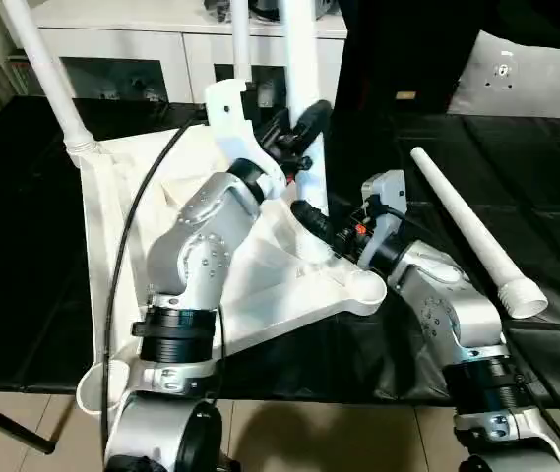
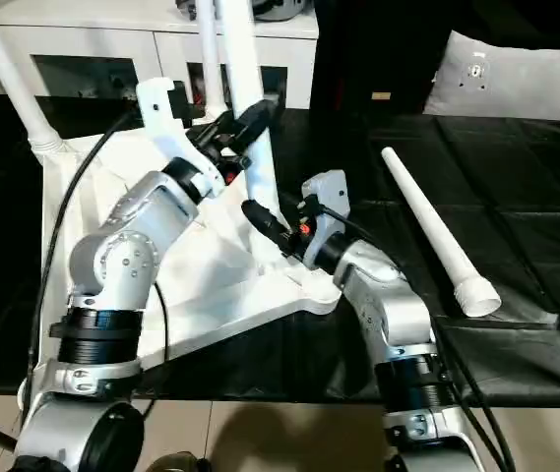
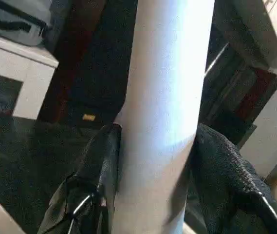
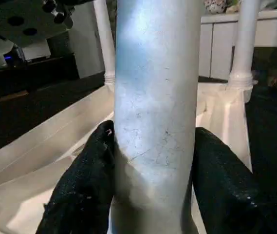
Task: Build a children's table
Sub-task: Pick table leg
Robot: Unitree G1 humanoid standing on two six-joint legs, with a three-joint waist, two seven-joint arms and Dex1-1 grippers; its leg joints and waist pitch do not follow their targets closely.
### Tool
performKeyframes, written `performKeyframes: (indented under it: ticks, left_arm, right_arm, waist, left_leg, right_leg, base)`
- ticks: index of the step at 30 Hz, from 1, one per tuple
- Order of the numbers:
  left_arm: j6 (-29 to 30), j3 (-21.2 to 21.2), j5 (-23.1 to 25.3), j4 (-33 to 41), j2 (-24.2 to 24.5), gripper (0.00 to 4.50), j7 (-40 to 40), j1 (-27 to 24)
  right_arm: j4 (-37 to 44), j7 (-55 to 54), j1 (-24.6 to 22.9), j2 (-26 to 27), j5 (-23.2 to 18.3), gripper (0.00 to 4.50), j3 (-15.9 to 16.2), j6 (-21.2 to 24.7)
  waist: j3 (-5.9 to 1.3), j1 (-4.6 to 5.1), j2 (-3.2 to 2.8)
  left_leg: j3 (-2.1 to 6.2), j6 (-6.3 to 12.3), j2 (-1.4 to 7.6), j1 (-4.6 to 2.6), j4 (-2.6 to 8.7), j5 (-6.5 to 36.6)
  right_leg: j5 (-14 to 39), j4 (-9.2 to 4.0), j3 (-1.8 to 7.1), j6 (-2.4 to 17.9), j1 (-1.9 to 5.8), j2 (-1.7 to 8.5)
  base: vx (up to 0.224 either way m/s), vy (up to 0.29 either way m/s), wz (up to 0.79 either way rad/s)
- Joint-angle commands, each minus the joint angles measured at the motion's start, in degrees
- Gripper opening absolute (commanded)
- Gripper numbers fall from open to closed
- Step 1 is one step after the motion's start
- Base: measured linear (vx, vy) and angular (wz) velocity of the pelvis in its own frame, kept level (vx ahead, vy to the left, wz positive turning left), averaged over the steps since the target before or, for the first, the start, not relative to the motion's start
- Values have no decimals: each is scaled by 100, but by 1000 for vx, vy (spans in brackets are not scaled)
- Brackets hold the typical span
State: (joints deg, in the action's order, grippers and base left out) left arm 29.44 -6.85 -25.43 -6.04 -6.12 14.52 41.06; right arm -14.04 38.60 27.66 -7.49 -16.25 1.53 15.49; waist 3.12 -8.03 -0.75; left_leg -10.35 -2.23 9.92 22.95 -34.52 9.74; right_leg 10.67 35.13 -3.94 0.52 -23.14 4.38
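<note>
Gripping the same upright leg (image 1: 304, 118) low down, the right gripper (image 4: 153, 180) is pinching it between both black fingers above the upturned table top (image 1: 260, 295); higher up, the left gripper (image 3: 153, 175) is clamping it too. A spare leg (image 1: 471, 236) is lying on the black cloth (image 1: 545, 197) (well apart), with a white cabinet (image 1: 152, 44) beyond.

Upright leg (image 1: 302, 69): upper end cut off at frame top; foot in view below both grippers.
Far-left leg (image 1: 48, 74): tip cut off at frame top.
Table top (image 1: 289, 285): middle ribbing hidden under left forearm (image 1: 196, 251).
Cabinet (image 1: 152, 49): contents behind glass too dark to tell.
</note>
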Motion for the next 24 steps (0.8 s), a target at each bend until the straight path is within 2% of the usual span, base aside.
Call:
performKeyframes:
  ticks: [1, 8, 11, 12, 13, 15, 17, 18, 19, 20, 24]
  left_arm:
    - [154, 309, 23, -93, -72, 188, 79, -39]
    - [29, 245, 136, -183, 40, 183, 1, -3]
    - [-31, 129, 140, -251, 85, 182, -16, 55]
    - [-31, 129, 140, -251, 85, 182, -16, 55]
    - [-40, 101, 138, -277, 115, 182, -3, 78]
    - [-58, 27, 122, -339, 254, 182, 55, 140]
    - [-20, -57, 53, -362, 371, 179, 125, 187]
    - [-20, -57, 53, -362, 371, 178, 125, 187]
    - [6, -104, 0, -374, 429, 178, 174, 211]
    - [81, -146, -88, -385, 516, 178, 285, 230]
    - [334, -250, -366, -391, 692, 178, 601, 264]
  right_arm:
    - [59, -9, 163, 19, 28, 188, 85, -82]
    - [24, -17, 186, 11, 82, 188, 78, -214]
    - [20, 57, 199, 14, -35, 188, 26, -176]
    - [20, 57, 199, 14, -35, 258, 26, -176]
    - [32, 173, 204, 43, -194, 258, -57, -204]
    - [212, 415, 180, -12, -558, 261, -237, -10]
    - [375, 538, 168, -63, -847, 286, -419, 155]
    - [375, 538, 168, -63, -847, 298, -419, 155]
    - [468, 631, 166, -117, -1052, 304, -535, 305]
    - [584, 716, 155, -205, -1255, 305, -658, 482]
    - [668, 890, 157, -457, -1521, 346, -848, 813]
  waist:
    - [-438, 32, 68]
    - [-434, 23, 66]
    - [-433, 24, 72]
    - [-435, 23, 70]
    - [-434, 25, 86]
    - [-436, 21, 79]
    - [-436, 11, 76]
    - [-441, 6, 72]
    - [-439, 10, 90]
    - [-446, 5, 75]
    - [-447, -9, 80]
  left_leg:
    - [124, 370, 324, -139, 360, 639]
    - [124, 319, 325, -145, 368, 726]
    - [123, 307, 322, -146, 371, 760]
    - [126, 303, 324, -148, 372, 756]
    - [122, 316, 319, -144, 371, 763]
    - [127, 340, 321, -146, 373, 781]
    - [128, 385, 323, -151, 369, 768]
    - [130, 403, 321, -149, 367, 728]
    - [128, 409, 319, -149, 367, 694]
    - [129, 426, 322, -156, 363, 662]
    - [115, 398, 306, -151, 352, 606]
  right_leg:
    - [527, -361, 261, 1104, 306, 424]
    - [616, -372, 262, 1090, 301, 430]
    - [673, -377, 263, 1078, 301, 431]
    - [681, -376, 262, 1071, 299, 430]
    - [687, -379, 263, 1067, 301, 429]
    - [683, -377, 261, 1061, 307, 431]
    - [664, -371, 263, 1031, 300, 427]
    - [636, -366, 260, 1028, 300, 426]
    - [611, -363, 258, 1032, 302, 420]
    - [566, -353, 255, 1073, 301, 424]
    - [558, -343, 251, 1138, 305, 425]
  base:
    - [0, 0, 0]
    - [0, 0, 0]
    - [0, 0, 0]
    - [0, 0, 0]
    - [0, 0, 0]
    - [0, 0, 0]
    - [0, 0, 0]
    - [0, 0, 0]
    - [0, 0, 0]
    - [0, 0, 0]
    - [0, 0, 0]
